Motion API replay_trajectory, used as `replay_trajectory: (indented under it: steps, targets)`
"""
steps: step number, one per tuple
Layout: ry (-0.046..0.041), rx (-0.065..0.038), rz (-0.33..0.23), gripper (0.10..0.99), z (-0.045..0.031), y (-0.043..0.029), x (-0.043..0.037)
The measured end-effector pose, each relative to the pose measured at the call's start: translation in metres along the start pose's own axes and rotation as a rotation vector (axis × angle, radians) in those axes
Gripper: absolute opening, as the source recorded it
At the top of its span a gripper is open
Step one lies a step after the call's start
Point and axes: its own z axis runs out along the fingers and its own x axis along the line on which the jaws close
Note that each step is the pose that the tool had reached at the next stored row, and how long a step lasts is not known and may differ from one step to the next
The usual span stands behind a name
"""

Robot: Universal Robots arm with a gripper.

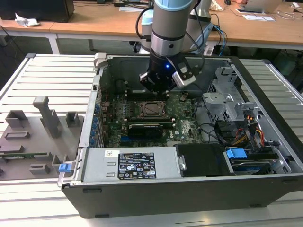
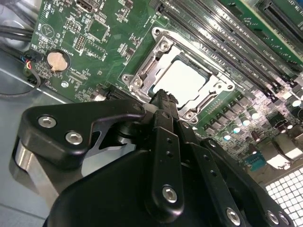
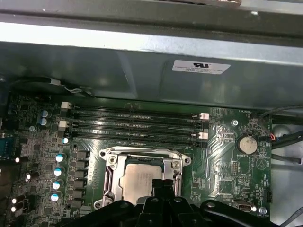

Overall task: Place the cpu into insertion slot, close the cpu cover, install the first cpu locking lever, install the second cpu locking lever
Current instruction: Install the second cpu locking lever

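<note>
Cpu (image 2: 182,80) first: your chip is already lying flat in the insertion slot (image 3: 142,182) on the green motherboard (image 1: 184,120), its pale silvery top showing through the open middle of the cpu cover (image 2: 158,52), whose metal frame lies down around the chip's edges in both wrist views. In the exterior view you can see the same socket near the middle of the open computer case (image 1: 156,189), with the arm reaching down into the case just behind it. Your gripper (image 2: 163,94) hangs over the socket, and in the second wrist view its black fingers (image 2: 161,118) come together into a single narrow tip with nothing between them, so read it as clenched and holding no part. That tip overlaps the frame's edge in both wrist views, though you cannot tell from these angles whether it actually touches the metal. Beside the socket run the long dark memory slots (image 3: 135,125), and a round coin battery (image 3: 246,144) sits on the board well apart from the chip.
</note>
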Motion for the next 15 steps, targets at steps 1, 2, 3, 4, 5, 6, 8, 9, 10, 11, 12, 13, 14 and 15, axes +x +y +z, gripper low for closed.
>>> replay_trajectory:
  steps: [1, 2, 3, 4, 5, 6, 8, 9, 10, 11, 12, 13, 14, 15]
  targets:
    - [-0.0002, -0.001, 0.000, 0.106, -0.0001, -0.0013, 0.0001]
    - [-0.0001, -0.001, 0.000, 0.106, -0.0002, -0.0021, 0.0002]
    - [-0.0001, -0.001, 0.000, 0.106, -0.0003, -0.0030, 0.0002]
    - [0.0000, -0.001, 0.000, 0.106, -0.0004, -0.0037, 0.0003]
    - [-0.0001, -0.001, 0.000, 0.106, -0.0006, -0.0058, 0.0004]
    - [0.0000, -0.001, 0.000, 0.106, -0.0009, -0.0083, 0.0006]
    - [-0.0001, -0.001, 0.000, 0.106, -0.0013, -0.0120, 0.0009]
    - [-0.0002, -0.001, 0.000, 0.106, -0.0015, -0.0139, 0.0010]
    - [-0.0001, -0.001, 0.000, 0.106, -0.0017, -0.0160, 0.0011]
    - [-0.0001, -0.001, 0.000, 0.106, -0.0021, -0.0190, 0.0014]
    - [-0.0001, -0.001, 0.000, 0.106, -0.0022, -0.0208, 0.0015]
    - [-0.0001, -0.001, 0.000, 0.106, -0.0024, -0.0223, 0.0016]
    - [-0.0001, -0.001, 0.000, 0.106, -0.0026, -0.0242, 0.0017]
    - [-0.0001, -0.001, 0.000, 0.106, -0.0028, -0.0268, 0.0019]
